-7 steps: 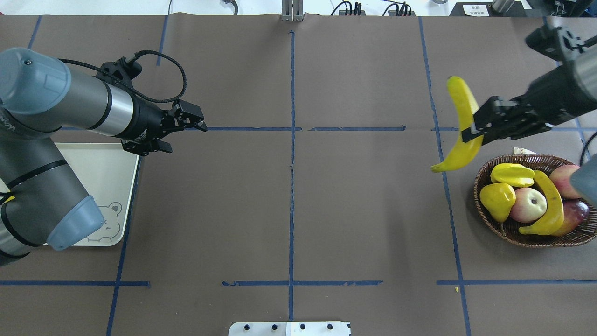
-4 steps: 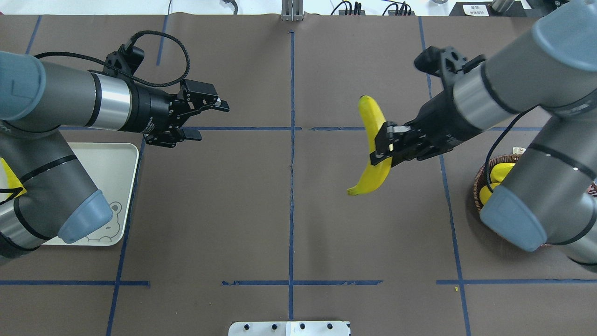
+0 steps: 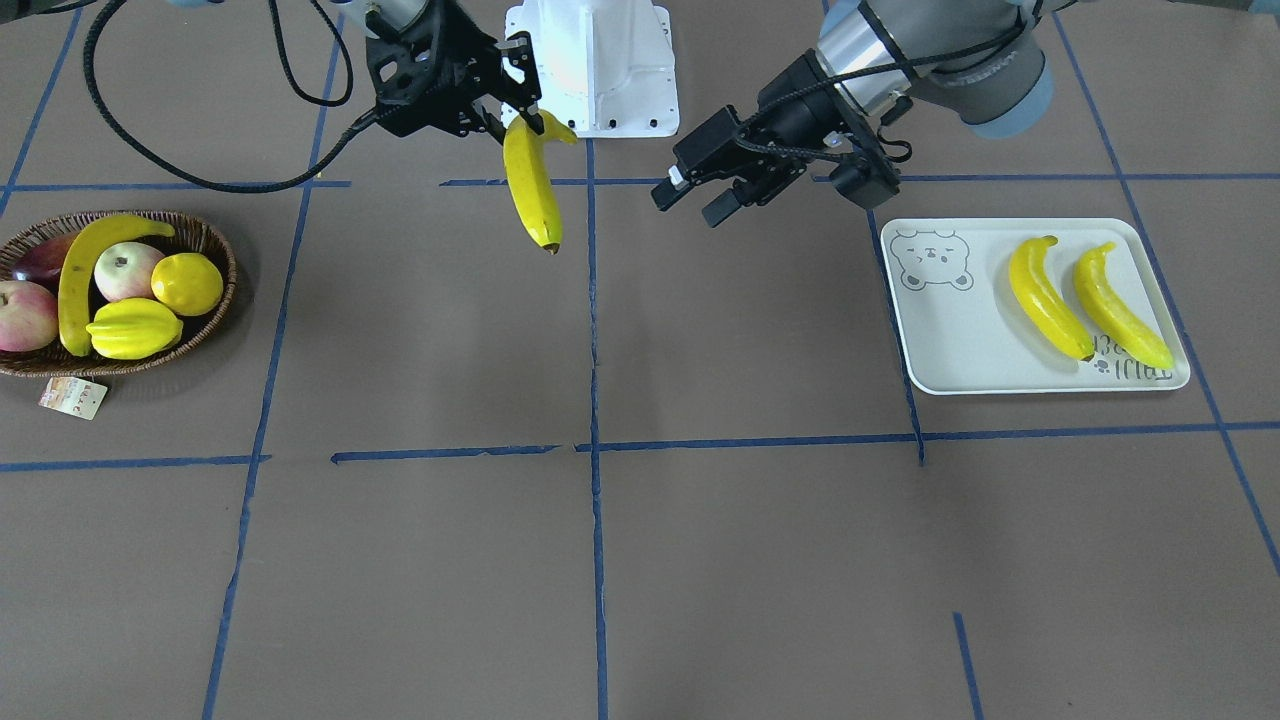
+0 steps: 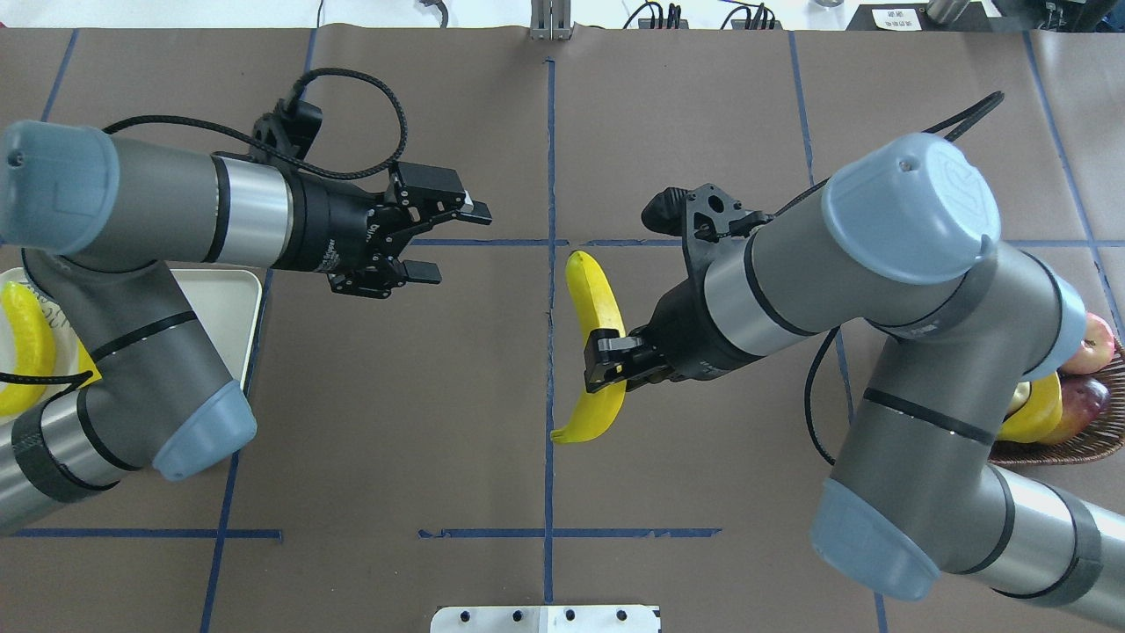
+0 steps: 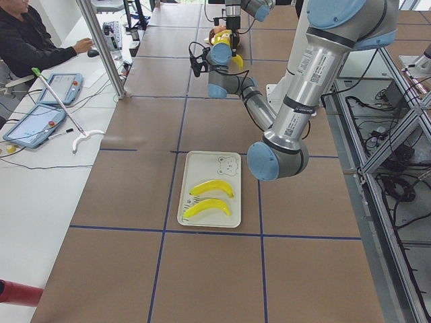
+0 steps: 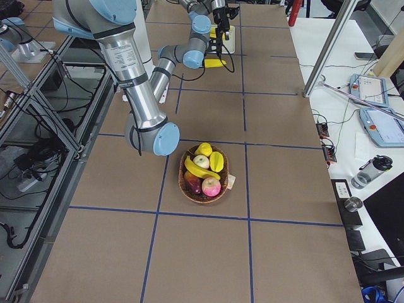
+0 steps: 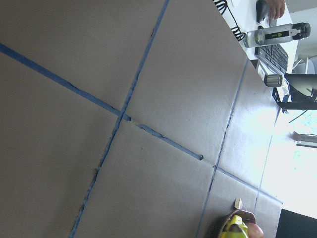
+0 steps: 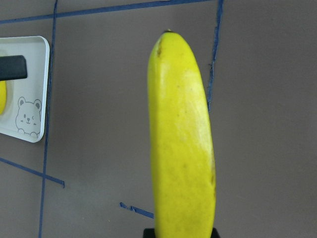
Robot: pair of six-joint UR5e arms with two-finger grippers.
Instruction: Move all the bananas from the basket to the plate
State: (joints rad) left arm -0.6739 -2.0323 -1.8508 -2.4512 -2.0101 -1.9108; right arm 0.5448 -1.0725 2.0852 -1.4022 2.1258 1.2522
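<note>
Two bananas point(image 3: 1045, 297) lie side by side on the plate point(image 3: 960, 350), a third banana point(image 3: 75, 280) rests in the basket point(image 3: 215, 250) among other fruit point(image 3: 125, 272), and the fourth banana point(image 4: 591, 299) hangs above the middle of the table point(image 4: 703, 492), clamped partway along its length by the right gripper point(image 4: 606, 359). The left gripper point(image 4: 453, 242) hovers near it, jaws spread wide and empty, pointed toward the fruit. This looks like a handover between the arms. Next, I judge, the left gripper must cross the gap and take a free stretch of the banana clear of the right fingers before the right lets go; an early release would drop it.
</note>
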